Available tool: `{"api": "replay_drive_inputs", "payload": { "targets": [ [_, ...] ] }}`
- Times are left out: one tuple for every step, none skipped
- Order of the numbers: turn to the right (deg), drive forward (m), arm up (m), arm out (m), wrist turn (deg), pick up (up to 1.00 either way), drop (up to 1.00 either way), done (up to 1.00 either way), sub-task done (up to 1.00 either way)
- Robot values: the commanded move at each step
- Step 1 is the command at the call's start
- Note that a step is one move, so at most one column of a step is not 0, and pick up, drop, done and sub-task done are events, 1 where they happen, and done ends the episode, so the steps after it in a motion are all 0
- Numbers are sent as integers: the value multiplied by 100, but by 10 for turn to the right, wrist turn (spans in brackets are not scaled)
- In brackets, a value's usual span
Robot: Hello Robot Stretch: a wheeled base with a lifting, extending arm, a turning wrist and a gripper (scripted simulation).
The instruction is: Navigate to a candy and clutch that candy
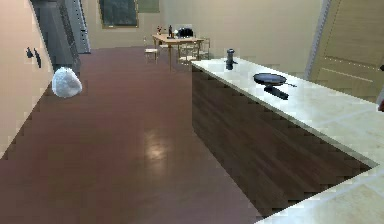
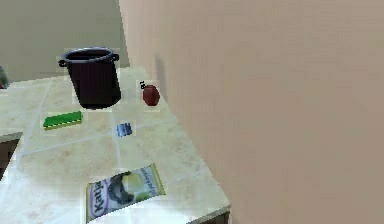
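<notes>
Pale marble-patterned countertop (image 2: 170,150) ran up the arm side view, with a beige wall (image 2: 280,100) close along its right edge. Toward the far end stood a black pot (image 2: 92,78) with two side handles, upright; its mouth was dark and nothing inside it could be made out. Just right of the pot, against the wall, sat a small dark red rounded thing (image 2: 151,95). In front of the pot lay a flat green block (image 2: 62,120), and between that and the wall a small blue-and-white piece (image 2: 125,129) – candy by its look, though too small to be sure – lay apart from the others on bare counter. Nearer still lay a printed packet (image 2: 122,192), flat and slightly askew. The gripper's state could not be told. In the forward view a long island counter (image 1: 330,115) with a pale top and a dark wood front stretched along the right side, carrying a black pan (image 1: 268,78) (nothing distinguishable in it), a dark utensil (image 1: 277,92) just beside the pan and a dark cylinder (image 1: 231,59) farther along. Reddish-brown floor (image 1: 130,150) lay bare to the left of the island – a wide lane running to a small dining table (image 1: 178,40) with chairs at the far wall.
</notes>
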Motion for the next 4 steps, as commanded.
{"api": "replay_drive_inputs", "payload": {
  "targets": [
    [0, 0, 50, 0, 0, 0, 0, 0, 0],
    [0, 0, 38, 0, 0, 0, 0, 0, 0],
    [0, 0, 0, 10, 0, 0, 0, 0, 0],
    [0, 0, 0, 0, 450, 0, 0, 0, 0]
  ]
}}
